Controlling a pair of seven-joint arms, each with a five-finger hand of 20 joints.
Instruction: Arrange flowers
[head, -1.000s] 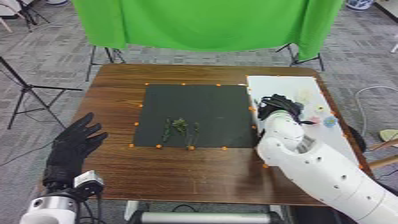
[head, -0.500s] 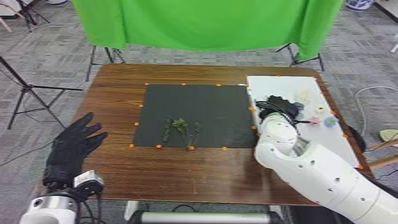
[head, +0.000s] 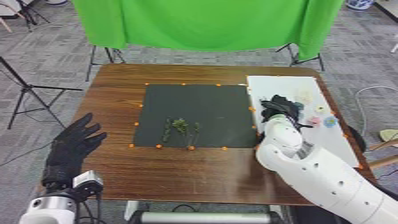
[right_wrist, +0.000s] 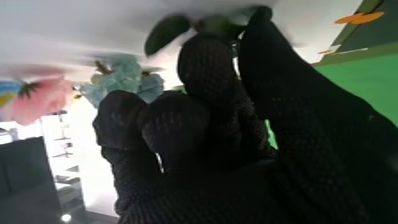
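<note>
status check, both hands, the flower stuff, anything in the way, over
Left hand open, left of black mat. Right hand pinching green leaves over white sheet. Pink flower close by, might get brushed.

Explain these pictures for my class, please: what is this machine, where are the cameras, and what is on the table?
This is a robot with two white arms and black-gloved hands. The head view looks forward and down from its head; the right wrist view comes from a camera on its right wrist.

On the brown table lie a dark sheet with green sprigs and a white sheet with colourful flowers. The left hand is open; the right hand appears to pinch green leaves.
</note>
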